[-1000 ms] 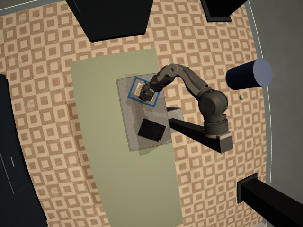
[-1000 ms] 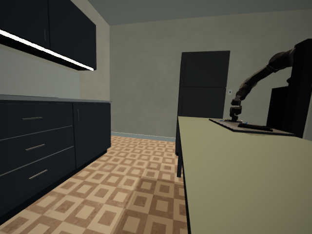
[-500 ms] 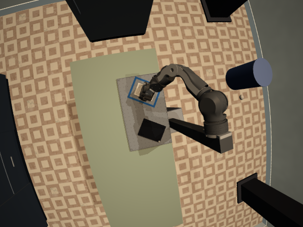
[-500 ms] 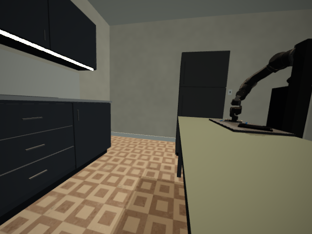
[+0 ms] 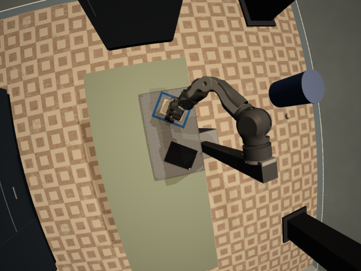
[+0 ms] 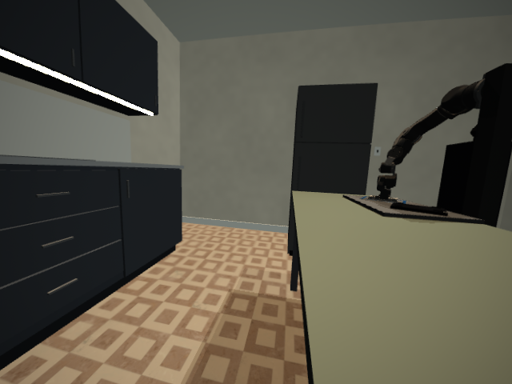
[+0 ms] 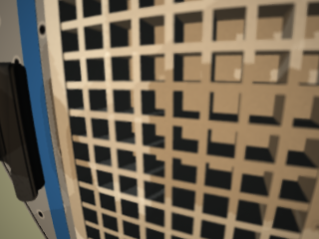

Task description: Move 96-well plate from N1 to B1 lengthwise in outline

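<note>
The beige 96-well plate lies flat and right way up inside the blue taped outline B1 on the grey deck, its long sides along the outline's long sides. It fills the wrist view, with the blue tape running beside its edge. My gripper stands straight over the plate with its fingers open. One dark finger stands outside the tape, apart from the plate's side. The other finger is out of view. The black plate nest N1 is empty.
The deck sits on a long green table. The arm's base and its dark mount stand at the table's right side. In the side view the gripper hangs low over the deck, next to the nest.
</note>
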`<control>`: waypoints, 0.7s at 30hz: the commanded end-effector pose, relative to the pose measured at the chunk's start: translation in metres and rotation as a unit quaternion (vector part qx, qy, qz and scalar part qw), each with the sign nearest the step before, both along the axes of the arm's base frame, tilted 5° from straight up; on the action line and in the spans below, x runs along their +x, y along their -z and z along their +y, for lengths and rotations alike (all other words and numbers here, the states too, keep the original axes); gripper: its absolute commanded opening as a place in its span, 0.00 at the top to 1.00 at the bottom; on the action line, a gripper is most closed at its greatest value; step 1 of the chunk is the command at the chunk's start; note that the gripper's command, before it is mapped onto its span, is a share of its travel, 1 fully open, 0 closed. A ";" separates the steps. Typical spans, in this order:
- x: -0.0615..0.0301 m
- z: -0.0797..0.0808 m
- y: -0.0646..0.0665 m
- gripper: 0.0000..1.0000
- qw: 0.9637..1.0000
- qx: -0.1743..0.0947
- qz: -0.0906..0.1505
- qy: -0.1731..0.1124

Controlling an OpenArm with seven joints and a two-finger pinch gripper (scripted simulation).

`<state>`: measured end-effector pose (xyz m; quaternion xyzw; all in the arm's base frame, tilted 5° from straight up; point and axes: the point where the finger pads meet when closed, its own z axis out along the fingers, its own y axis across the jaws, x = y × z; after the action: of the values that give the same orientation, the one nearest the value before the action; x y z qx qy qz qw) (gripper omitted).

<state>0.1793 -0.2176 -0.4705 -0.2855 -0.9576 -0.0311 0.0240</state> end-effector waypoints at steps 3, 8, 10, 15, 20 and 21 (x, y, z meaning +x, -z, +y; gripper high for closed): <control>0.0010 -0.001 -0.008 0.23 1.000 0.000 -0.001 0.000; 0.0018 -0.003 -0.040 0.23 1.000 -0.001 0.000 0.000; 0.0018 -0.003 -0.040 0.23 1.000 -0.001 0.000 0.000; 0.0018 -0.003 -0.040 0.23 1.000 -0.001 0.000 0.000; 0.0021 -0.002 -0.048 0.23 1.000 0.002 -0.001 0.000; 0.0023 -0.003 -0.056 0.23 1.000 0.002 -0.001 0.000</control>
<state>0.1768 -0.2150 -0.4189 -0.2774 -0.9595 -0.0408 0.0284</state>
